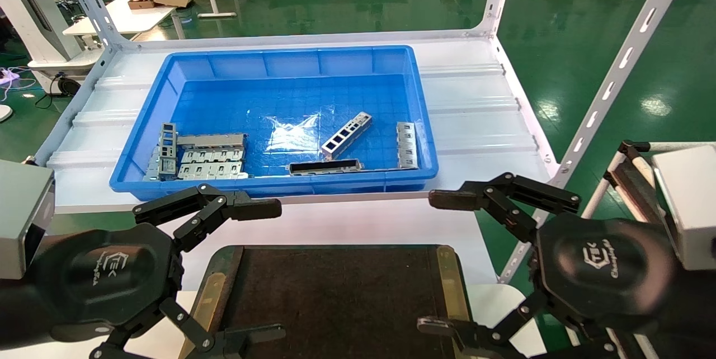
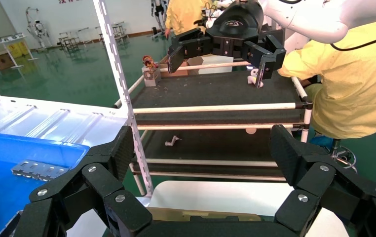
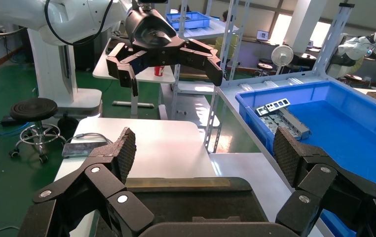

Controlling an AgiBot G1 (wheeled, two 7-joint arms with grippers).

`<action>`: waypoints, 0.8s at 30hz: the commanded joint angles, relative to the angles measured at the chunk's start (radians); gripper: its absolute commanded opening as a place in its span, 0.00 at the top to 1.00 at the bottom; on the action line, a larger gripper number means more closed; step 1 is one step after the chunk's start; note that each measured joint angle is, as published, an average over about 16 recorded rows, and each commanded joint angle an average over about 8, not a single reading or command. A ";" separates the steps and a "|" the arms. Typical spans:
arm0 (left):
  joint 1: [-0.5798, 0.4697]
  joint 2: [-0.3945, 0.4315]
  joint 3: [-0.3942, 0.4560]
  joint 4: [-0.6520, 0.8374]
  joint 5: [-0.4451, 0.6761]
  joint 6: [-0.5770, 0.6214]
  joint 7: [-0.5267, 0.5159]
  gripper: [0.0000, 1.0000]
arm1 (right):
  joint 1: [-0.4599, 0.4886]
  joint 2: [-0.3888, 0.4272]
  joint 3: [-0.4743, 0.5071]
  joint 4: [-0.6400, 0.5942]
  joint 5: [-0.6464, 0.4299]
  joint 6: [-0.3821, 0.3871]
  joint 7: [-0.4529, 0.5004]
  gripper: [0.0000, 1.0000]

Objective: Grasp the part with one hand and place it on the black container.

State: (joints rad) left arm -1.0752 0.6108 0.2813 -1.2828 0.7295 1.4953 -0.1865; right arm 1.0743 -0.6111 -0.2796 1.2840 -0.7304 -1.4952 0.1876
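The part [image 1: 347,134] is a shiny silver bar with rectangular cut-outs. It lies at an angle on the floor of the blue bin, right of centre. The black container [image 1: 447,278] is a shallow tray with a dark floor and olive-gold rims, and it sits in front of the bin, close to me. Its rim also shows in the left wrist view [image 2: 196,215] and in the right wrist view [image 3: 176,182]. My left gripper [image 1: 268,270] is open and empty over the tray's left end. My right gripper [image 1: 436,261] is open and empty over its right end.
The blue bin [image 1: 279,187] stands on a white shelf. It also holds a long bar with a black face [image 1: 324,166], grey perforated strips at the left [image 1: 210,155] and one at the right [image 1: 406,145]. White slotted uprights [image 1: 609,88] frame the shelf. A trolley [image 2: 215,107] stands to my right.
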 commanded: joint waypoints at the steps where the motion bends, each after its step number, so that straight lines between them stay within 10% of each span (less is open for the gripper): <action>1: 0.000 0.000 0.000 0.000 0.000 0.000 0.000 0.00 | 0.000 0.000 0.000 0.000 0.000 0.000 0.000 0.00; 24: 0.001 -0.001 -0.001 -0.001 0.000 0.001 0.000 0.00 | 0.000 0.000 0.000 0.000 0.000 0.000 0.000 0.00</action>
State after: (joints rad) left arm -1.0752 0.6107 0.2811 -1.2832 0.7300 1.4950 -0.1867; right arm 1.0743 -0.6111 -0.2797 1.2839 -0.7303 -1.4954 0.1875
